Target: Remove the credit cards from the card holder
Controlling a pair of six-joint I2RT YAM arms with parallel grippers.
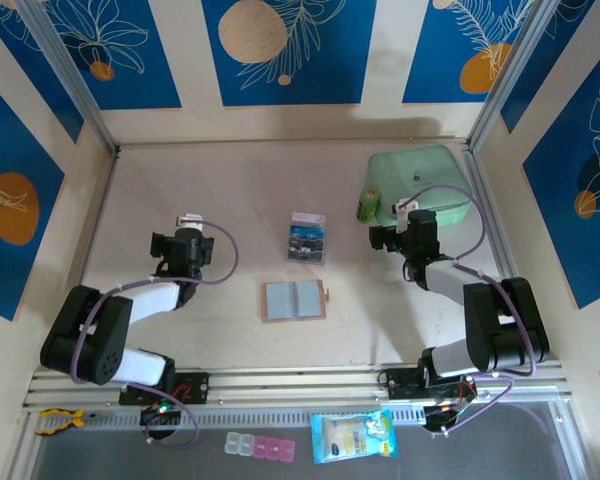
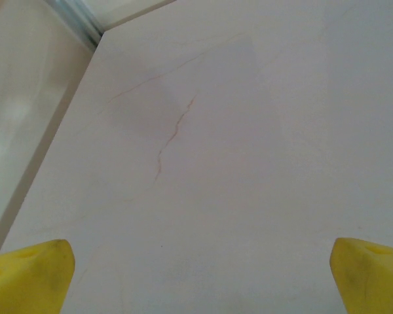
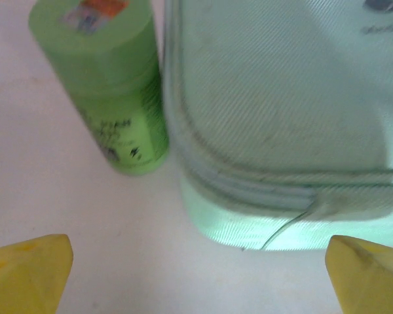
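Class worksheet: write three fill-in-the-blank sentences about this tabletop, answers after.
The small tan leather card holder lies ___, grey pockets showing.
The dark plastic credit cards lie on the ___, apart from it.
The light-green cylindrical bottle sits beside the mint-green zip ___.
Answers: open; table; case.

The left arm [image 1: 100, 335] was folded, elbow drawn back to the left of its base, forearm reaching forward and inward. The left gripper [image 1: 183, 240] pointed away from the bases, jaws spread wide; its left fingertips [image 2: 33, 278], yellow, sat at the lower corners of the wrist view. The right arm [image 1: 495, 325] was folded likewise, elbow out to the right. The right gripper [image 1: 412, 228] faced forward, jaws equally wide, its right fingertips [image 3: 363, 278] yellow and far apart.
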